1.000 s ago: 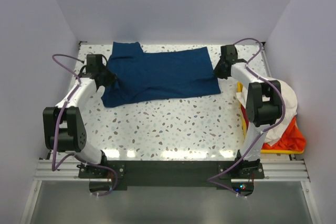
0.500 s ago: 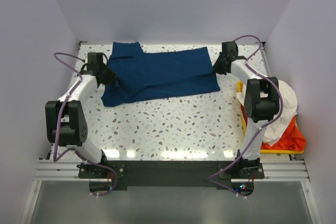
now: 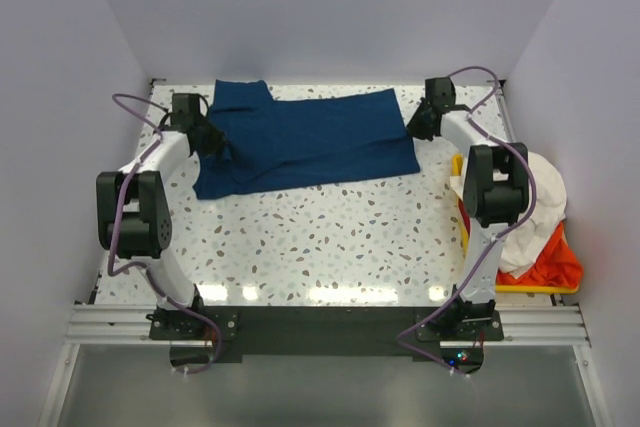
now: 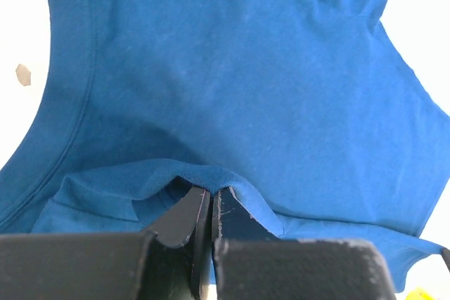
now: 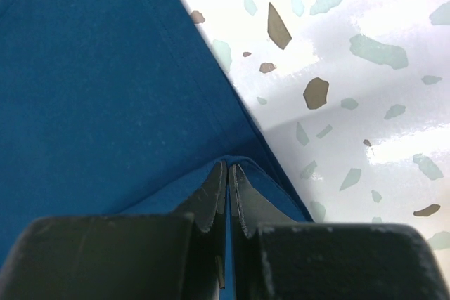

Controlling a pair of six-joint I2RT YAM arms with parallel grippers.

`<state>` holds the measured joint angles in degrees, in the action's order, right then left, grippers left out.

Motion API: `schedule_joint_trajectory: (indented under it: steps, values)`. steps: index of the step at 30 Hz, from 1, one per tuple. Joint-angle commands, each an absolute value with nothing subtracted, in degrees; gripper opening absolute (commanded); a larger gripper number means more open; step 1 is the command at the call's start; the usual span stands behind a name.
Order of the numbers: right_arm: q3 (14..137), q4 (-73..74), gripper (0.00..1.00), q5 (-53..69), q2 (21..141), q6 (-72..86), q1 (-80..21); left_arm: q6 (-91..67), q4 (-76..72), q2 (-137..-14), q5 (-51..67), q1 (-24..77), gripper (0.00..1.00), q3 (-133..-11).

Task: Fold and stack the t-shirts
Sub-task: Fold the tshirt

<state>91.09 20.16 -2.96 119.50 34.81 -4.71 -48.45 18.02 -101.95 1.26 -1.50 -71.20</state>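
Observation:
A navy blue t-shirt lies spread across the far half of the table, no print showing. My left gripper is shut on a fold of its left edge; the wrist view shows the navy cloth pinched between the jaws. My right gripper is shut on the shirt's right hem, with the cloth caught between the jaws. A cream-white t-shirt and an orange-red one lie heaped in the bin at the right.
A yellow bin stands at the table's right edge beside the right arm. The speckled table stretches toward the arm bases. Walls close in at the back and both sides.
Both arms have moved slightly toward the far wall, drawing the shirt's two ends with them. Both grips stay shut.

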Motion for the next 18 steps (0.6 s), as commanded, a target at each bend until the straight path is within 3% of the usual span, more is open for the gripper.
schedule_joint_trajectory:
  steps: [1, 12, 14, 15, 16, 18]
  values:
    - [93.5, 19.2, 0.00, -2.5, 119.8, 33.8, -4.0, -47.5, 15.6, -102.0, 2.4, -2.1, 0.00, -75.2]
    - [96.2, 19.5, 0.03, -0.1, 122.2, 33.5, -3.3, -46.9, 16.2, -103.7, 1.6, -2.6, 0.02, -76.4]
    - [97.8, 19.9, 0.25, 0.0, 123.0, 32.8, -3.3, -46.7, 15.6, -104.1, 2.3, -2.7, 0.11, -76.5]
    - [98.4, 20.8, 0.37, 1.6, 123.3, 32.5, -3.3, -46.5, 14.6, -104.3, 2.7, -3.1, 0.29, -76.5]
    - [98.8, 21.2, 0.51, 1.9, 123.2, 32.1, -3.3, -46.1, 14.2, -104.2, 3.9, -3.4, 0.37, -76.5]
    - [99.4, 22.8, 0.61, 1.6, 122.4, 31.4, -3.3, -46.2, 13.7, -102.3, 3.9, -4.3, 0.56, -76.0]
